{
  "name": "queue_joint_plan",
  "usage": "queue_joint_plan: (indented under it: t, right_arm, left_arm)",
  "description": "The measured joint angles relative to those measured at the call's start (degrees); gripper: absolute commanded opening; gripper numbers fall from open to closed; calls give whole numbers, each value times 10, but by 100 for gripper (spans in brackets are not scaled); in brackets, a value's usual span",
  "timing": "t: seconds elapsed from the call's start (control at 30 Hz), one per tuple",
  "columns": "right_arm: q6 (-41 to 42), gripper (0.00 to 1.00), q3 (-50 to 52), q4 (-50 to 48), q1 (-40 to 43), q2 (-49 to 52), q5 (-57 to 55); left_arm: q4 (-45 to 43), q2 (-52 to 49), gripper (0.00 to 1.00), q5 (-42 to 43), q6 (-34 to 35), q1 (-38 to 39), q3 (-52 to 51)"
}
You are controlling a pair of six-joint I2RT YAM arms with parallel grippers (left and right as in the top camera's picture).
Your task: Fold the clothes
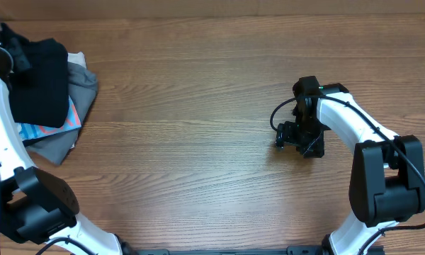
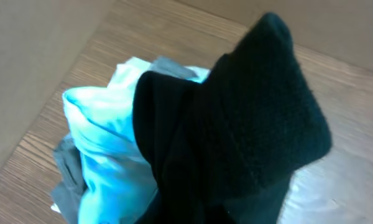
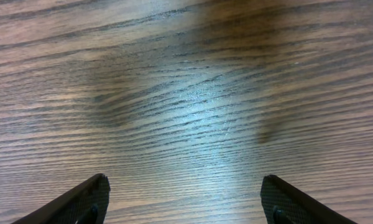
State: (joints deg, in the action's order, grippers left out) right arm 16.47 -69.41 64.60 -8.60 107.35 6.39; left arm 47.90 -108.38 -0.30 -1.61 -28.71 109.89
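Observation:
The clothes (image 1: 41,81) are a plain black soft garment, held up in my left gripper above a pile at the table's far left. In the left wrist view the clothes (image 2: 248,124) rise close to the camera and hide the fingers completely. My left gripper (image 1: 1,51) is above the pile's upper left edge, shut, with the black fabric running up into it. My right gripper (image 1: 287,136) hovers low over bare wood right of centre. In the right wrist view this gripper (image 3: 185,180) is open, with only table between its fingers.
Under the black garment lie a light blue tee (image 1: 51,131) (image 2: 105,143) and grey garments (image 1: 83,83) (image 2: 68,177). The wooden table (image 1: 198,142) stretches between the pile and the right arm. The arms' bases stand along the near edge.

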Motion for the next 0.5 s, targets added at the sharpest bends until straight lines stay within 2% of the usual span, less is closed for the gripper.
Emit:
queue_joint_plan:
  t: [0.07,0.17,0.27,0.3,0.4,0.47,0.5]
  right_arm:
    - [0,82,0,0,0,0,0]
    - [0,82,0,1,0,0,0]
    - [0,82,0,2,0,0,0]
    - [0,82,0,2,0,0,0]
    - [0,82,0,3,0,0,0]
    - [0,82,0,4,0,0,0]
    - [0,83,0,4,0,0,0]
  left_arm:
    - [-17,-13,10,0,0,-15,0]
    - [-34,-36,25,0,1,-32,0]
    - [-49,-60,27,0,2,-45,0]
    - [-52,-66,34,0,2,-49,0]
    - [-63,-88,40,0,3,-61,0]
    - [-70,-100,54,0,2,-69,0]
    - [-72,-108,55,-2,2,-73,0]
